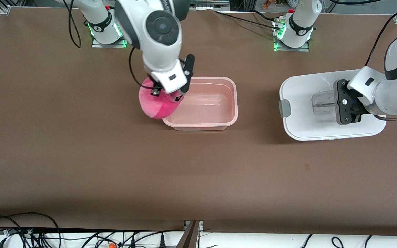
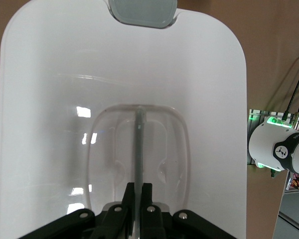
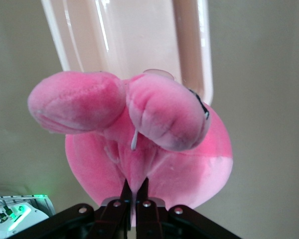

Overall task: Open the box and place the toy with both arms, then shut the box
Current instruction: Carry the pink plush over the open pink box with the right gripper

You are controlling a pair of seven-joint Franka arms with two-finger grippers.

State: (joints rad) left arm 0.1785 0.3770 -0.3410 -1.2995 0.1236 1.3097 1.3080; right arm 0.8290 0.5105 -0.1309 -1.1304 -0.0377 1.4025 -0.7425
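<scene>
Both end effectors clamped: right [image 1: 168, 90] w/ toy [image 1: 157, 103] over box [image 1: 234, 103] rim, left [image 1: 346, 102] on lid handle [image 1: 322, 102].

A: That toy [image 1: 158, 103] is hot pink, with a paler pink patch.

B: The tub [image 1: 203, 105] is pale, see-through pink. Its lid [image 1: 302, 103] is white, with a grey clip [image 1: 284, 108].

A: Brown table [image 1: 81, 155], black grippers.

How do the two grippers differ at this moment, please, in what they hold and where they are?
The right gripper pinches the pink toy at the end of the open tub toward the right arm's end; the left gripper clamps the handle of the white lid, toward the left arm's end. Both have fingers shut on something.
</scene>
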